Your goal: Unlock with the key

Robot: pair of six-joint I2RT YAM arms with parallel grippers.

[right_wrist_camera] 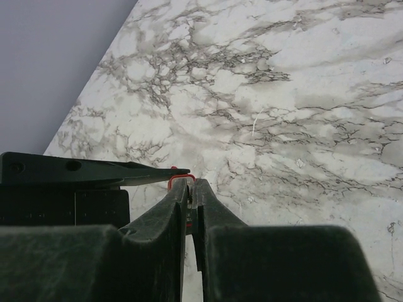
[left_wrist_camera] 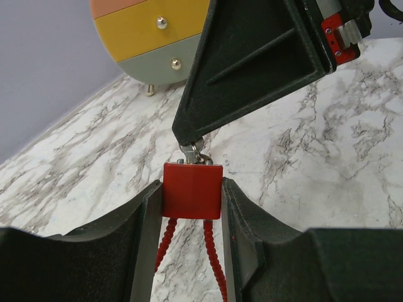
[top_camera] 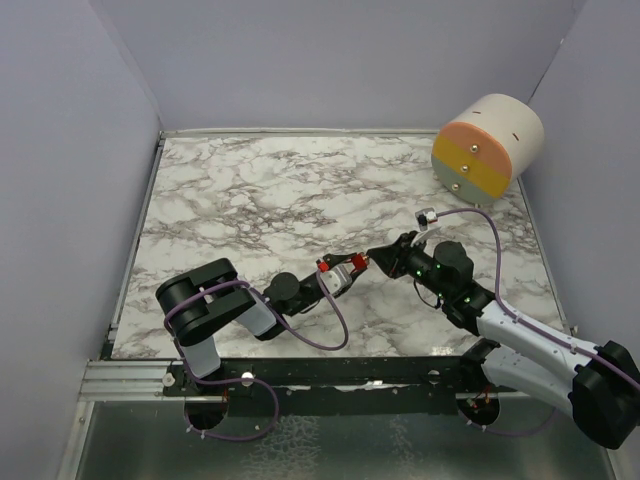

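Observation:
A red padlock [left_wrist_camera: 192,190] with a red cable shackle [left_wrist_camera: 214,264] sits clamped between the two fingers of my left gripper [left_wrist_camera: 192,189], which is shut on its body. A small metal key [left_wrist_camera: 195,153] sticks out of the lock's far end. My right gripper [right_wrist_camera: 191,184] comes in from the right with its jaws pressed almost together on the key's thin head. In the top view both grippers meet mid-table, left gripper [top_camera: 348,270] and right gripper [top_camera: 378,256], with the padlock [top_camera: 358,262] between them. Most of the key is hidden by the right fingers [left_wrist_camera: 252,69].
A round cabinet [top_camera: 487,145] with pink, yellow and grey-green drawers stands at the back right corner, also in the left wrist view as the cabinet [left_wrist_camera: 151,31]. Purple walls enclose the marble table [top_camera: 260,200] on three sides. A cable [top_camera: 480,215] loops above the right arm.

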